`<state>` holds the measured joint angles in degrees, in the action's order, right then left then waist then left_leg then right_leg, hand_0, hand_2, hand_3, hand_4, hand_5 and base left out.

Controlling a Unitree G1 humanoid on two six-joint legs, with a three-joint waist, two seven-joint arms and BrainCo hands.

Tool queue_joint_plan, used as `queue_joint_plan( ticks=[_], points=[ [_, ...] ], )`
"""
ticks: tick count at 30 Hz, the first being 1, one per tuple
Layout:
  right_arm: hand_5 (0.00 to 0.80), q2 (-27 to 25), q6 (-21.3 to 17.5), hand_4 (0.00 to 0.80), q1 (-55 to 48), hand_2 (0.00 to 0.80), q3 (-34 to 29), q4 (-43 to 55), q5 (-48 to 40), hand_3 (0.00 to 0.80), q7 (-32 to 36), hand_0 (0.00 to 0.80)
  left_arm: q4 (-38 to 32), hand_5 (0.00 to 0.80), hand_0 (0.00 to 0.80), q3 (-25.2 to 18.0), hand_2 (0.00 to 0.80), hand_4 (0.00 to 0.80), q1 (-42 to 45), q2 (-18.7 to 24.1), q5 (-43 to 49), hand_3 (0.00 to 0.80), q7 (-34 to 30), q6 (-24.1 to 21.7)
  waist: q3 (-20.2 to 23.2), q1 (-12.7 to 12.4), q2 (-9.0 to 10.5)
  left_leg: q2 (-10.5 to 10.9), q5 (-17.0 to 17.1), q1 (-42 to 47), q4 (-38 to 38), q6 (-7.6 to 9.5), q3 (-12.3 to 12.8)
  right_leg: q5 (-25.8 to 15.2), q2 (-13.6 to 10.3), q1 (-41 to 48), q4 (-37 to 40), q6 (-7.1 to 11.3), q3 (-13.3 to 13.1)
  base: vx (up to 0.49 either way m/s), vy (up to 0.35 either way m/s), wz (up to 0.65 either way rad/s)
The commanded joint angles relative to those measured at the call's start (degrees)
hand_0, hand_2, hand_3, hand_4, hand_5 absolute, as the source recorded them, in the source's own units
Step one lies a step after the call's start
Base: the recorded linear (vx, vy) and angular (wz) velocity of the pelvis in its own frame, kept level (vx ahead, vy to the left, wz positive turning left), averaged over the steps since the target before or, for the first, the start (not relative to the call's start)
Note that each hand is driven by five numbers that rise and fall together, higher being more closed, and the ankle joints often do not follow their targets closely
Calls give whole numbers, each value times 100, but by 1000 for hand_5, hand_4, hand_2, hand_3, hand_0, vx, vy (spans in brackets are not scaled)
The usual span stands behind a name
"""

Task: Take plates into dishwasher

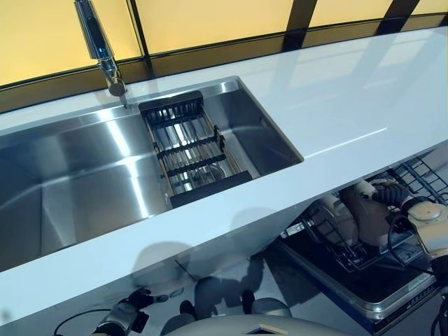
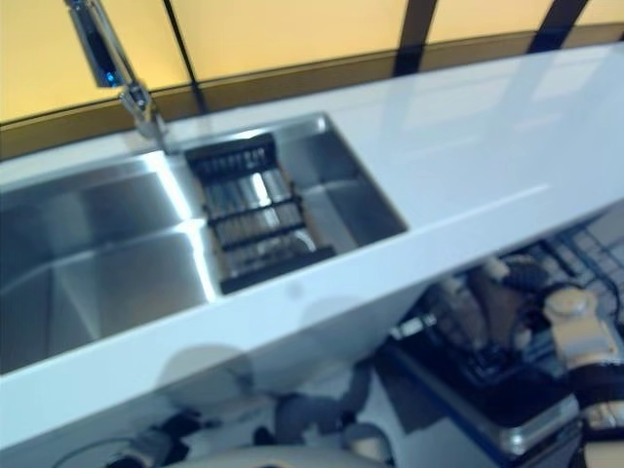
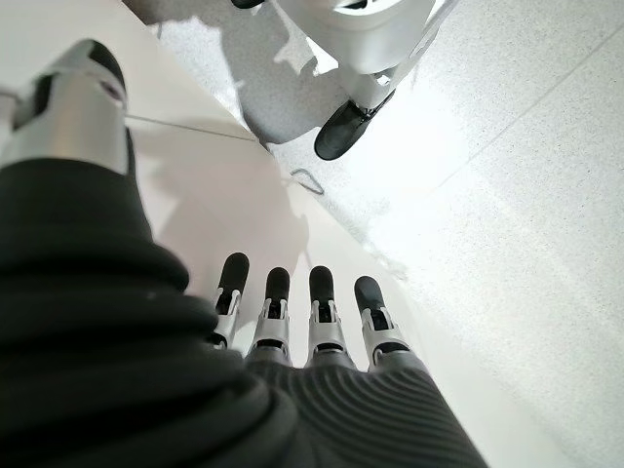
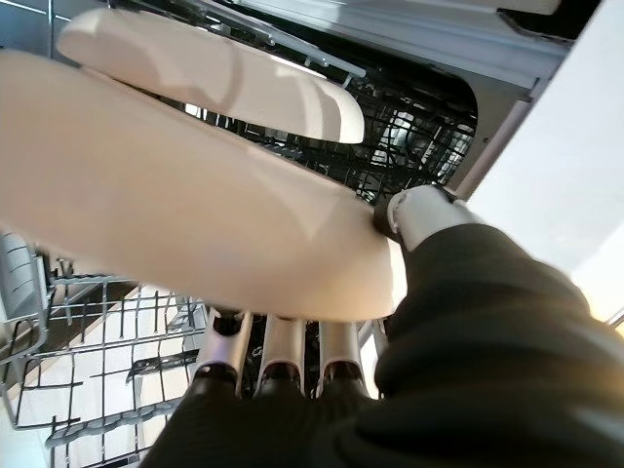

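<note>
Plates, two of them, smooth, cream and round-edged: the nearer cream plate [image 4: 195,195] is pinched between the right hand's [image 4: 292,356] silver fingers and its thumb over the grey wire dishwasher rack [image 4: 88,390], while the second cream plate [image 4: 210,73] stands on edge in the rack just behind it. Above, one glossy white counter [image 1: 350,105] holds a brushed-steel sink [image 1: 77,175] with a black slatted drainer basket [image 1: 189,150] under a chrome tap [image 1: 98,42]. Left hand [image 3: 292,327] hangs low by the pale floor, fingers straight and empty.
</note>
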<state>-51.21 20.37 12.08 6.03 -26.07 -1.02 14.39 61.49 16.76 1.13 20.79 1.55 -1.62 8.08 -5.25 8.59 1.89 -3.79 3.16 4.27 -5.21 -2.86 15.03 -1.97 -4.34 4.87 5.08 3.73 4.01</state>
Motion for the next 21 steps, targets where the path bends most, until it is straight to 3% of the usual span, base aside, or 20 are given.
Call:
queue_joint_plan(
  ticks=[1, 6, 7, 8, 21],
  points=[
    [800, 128, -187, 800, 853, 800, 225, -362, 137, 800, -133, 800, 72, 0, 0, 53, 0, 0, -374, 172, 148, 0, 59, -99, 29, -272, 65, -31, -537, 264, 126, 70, -133, -103, -210, -347, -365, 492, 301, 2, -5, 7],
    [794, 217, -2, 794, 907, 794, 384, -687, 155, 794, -57, 794, -1, 0, 0, 64, 0, 0, -353, 167, 150, 0, 59, -69, 7, -341, 30, -27, -525, 254, 133, 57, -172, -106, -246, -320, -360, 489, 358, 7, -2, 10],
    [543, 211, 66, 543, 929, 543, 379, -736, 117, 543, -114, 543, -16, 0, 0, 67, 0, 0, -362, 173, 149, 0, 51, -57, 5, -349, 25, -26, -524, 254, 128, 56, -180, -109, -250, -315, -353, 488, 368, 7, 3, 3],
    [0, 219, 122, 0, 945, 0, 374, -802, 76, 0, -198, 0, -15, 0, 0, 68, 0, 0, -364, 176, 149, 0, 48, -62, -2, -353, 20, -25, -523, 256, 128, 56, -184, -111, -252, -310, -355, 486, 372, 0, 0, 0],
    [0, -56, 268, 0, 833, 0, 54, -802, 209, 0, -215, 0, -92, 0, 0, -13, 0, 0, -324, 185, 140, 0, 29, -69, 11, -298, 70, -32, -527, 263, 121, 60, -161, -116, -248, -333, -361, 490, 321, 0, 4, 1]
  ],
)
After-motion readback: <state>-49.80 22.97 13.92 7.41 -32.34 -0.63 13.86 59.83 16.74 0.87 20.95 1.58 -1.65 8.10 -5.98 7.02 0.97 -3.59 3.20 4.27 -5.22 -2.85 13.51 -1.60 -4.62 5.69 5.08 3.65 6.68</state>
